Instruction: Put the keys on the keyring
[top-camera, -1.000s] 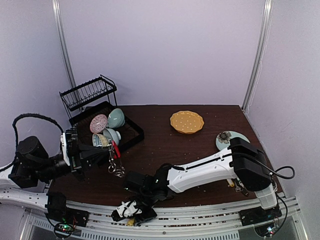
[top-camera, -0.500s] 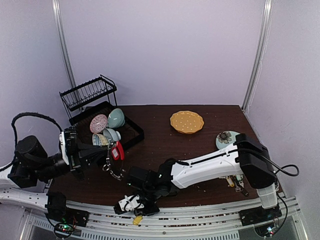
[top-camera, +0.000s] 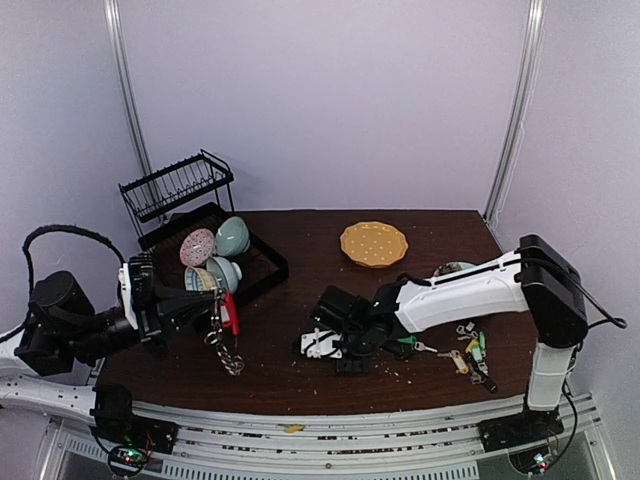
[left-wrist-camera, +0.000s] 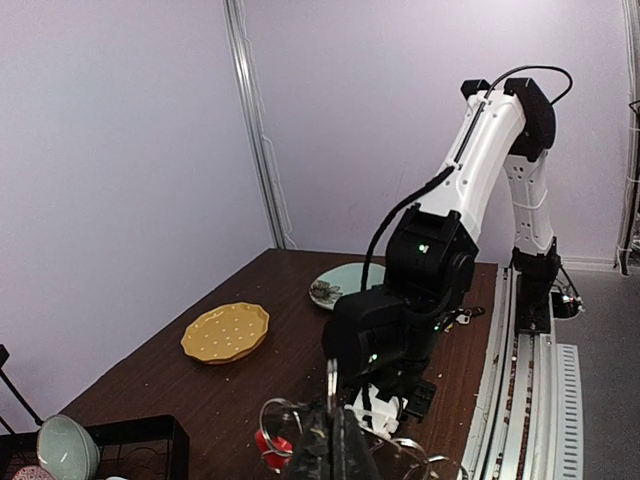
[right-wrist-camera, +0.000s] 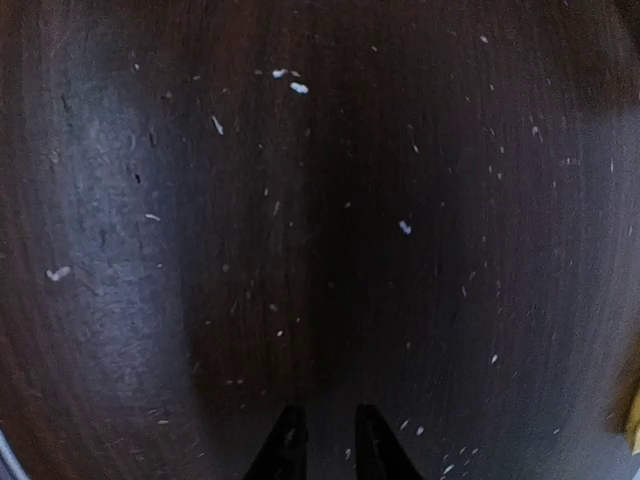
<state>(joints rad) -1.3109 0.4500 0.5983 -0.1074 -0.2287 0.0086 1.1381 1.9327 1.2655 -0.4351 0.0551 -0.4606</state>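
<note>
The left gripper (top-camera: 213, 305) is clamped tight on the keyring (top-camera: 229, 318). It holds the ring in the air over the left side of the table (top-camera: 300, 290), just in front of the dish rack (top-camera: 190, 225), with the red arc uppermost and the silver loops dangling below. The right gripper (right-wrist-camera: 325, 445) hangs close above bare wood near the table's middle, its fingers a narrow gap apart with nothing between them. The keys (top-camera: 470, 345) lie scattered on the table's right side, well apart from the keyring.
</note>
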